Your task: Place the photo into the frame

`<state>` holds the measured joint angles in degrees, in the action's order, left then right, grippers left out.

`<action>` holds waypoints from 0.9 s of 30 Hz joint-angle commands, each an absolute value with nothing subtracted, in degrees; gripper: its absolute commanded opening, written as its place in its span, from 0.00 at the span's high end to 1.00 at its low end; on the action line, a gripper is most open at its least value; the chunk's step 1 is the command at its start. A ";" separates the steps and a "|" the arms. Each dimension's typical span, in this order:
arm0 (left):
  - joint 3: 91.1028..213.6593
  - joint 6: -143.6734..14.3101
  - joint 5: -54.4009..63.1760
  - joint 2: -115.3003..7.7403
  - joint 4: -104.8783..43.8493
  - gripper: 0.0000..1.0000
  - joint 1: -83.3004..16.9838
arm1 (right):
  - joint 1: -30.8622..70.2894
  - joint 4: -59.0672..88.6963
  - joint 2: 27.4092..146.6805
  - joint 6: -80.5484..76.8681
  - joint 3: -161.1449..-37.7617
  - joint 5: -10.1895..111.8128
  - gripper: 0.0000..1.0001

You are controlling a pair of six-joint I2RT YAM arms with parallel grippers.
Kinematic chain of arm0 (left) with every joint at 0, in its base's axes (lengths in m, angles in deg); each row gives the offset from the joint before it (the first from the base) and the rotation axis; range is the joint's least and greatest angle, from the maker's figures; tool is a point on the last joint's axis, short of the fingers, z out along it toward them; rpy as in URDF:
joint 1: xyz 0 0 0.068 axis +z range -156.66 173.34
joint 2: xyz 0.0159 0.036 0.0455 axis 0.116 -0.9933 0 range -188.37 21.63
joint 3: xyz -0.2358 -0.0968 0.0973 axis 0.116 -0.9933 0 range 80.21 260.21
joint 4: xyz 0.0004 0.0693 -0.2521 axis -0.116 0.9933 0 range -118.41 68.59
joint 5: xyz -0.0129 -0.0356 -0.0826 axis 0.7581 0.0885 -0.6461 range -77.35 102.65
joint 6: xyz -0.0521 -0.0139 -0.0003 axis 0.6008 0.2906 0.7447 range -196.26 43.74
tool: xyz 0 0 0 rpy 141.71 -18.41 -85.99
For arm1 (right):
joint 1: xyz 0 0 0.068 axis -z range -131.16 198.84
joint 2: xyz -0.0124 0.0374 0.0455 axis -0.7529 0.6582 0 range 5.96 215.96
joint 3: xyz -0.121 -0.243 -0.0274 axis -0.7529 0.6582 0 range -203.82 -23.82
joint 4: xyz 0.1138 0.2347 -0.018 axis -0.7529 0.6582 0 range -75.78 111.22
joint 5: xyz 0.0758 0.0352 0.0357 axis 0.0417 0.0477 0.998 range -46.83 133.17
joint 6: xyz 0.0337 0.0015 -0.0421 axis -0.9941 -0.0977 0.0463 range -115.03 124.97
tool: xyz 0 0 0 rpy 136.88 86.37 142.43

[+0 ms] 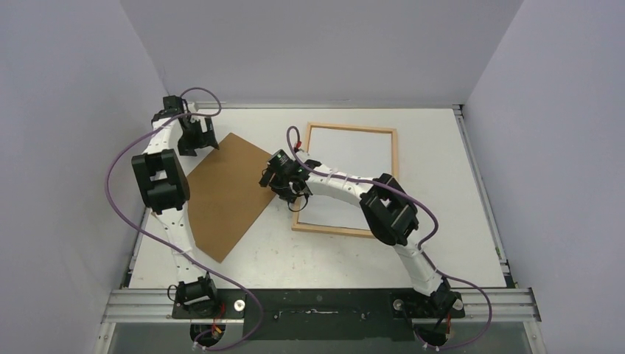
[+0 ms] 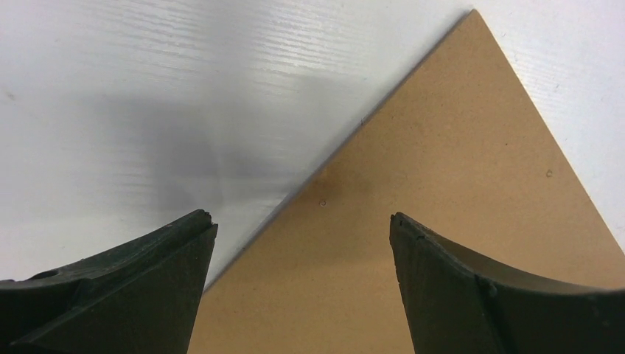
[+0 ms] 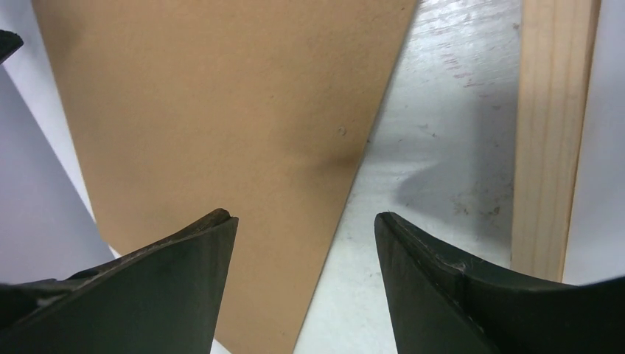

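On the left, the left gripper [image 2: 301, 220] is held wide open above the far corner of the brown board [image 1: 228, 195], and nothing is gripped in it. The board is laid flat and crooked on the white table [image 1: 309, 254], near the frame [image 3: 549, 133] but not touching it.

In the middle, the right gripper [image 3: 306, 217] is held open too, low over the gap between board and frame. Nothing is held by it.

On the right, the frame is laid flat. Only a pale white patch [image 1: 350, 158] is seen inside it. The photo's colour side is not seen anywhere, and it cannot be told if the white patch is the photo turned face down.

The board step seems to be in hand. Next, the board would likely need to be gripped by an edge and laid squarely onto the frame.
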<state>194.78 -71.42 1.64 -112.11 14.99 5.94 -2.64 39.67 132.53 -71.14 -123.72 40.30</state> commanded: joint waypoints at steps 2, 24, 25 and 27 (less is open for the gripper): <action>197.83 -73.77 -4.26 -114.26 16.30 0.14 7.47 | -2.85 42.20 134.86 -72.86 -126.39 37.38 0.30; 195.67 -66.83 -27.39 -116.87 19.79 0.38 11.57 | -2.71 21.77 140.44 -74.37 -127.89 52.19 0.33; 195.51 -66.71 -27.69 -116.82 19.78 0.39 11.57 | -2.67 20.36 140.09 -74.01 -127.54 52.26 0.33; 194.55 -66.56 -28.10 -116.28 19.69 0.40 11.57 | -2.66 18.12 139.38 -72.85 -127.44 52.48 0.33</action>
<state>195.80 -69.06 -19.40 -116.13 14.24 13.02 -2.18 31.56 139.52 -73.59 -127.76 50.68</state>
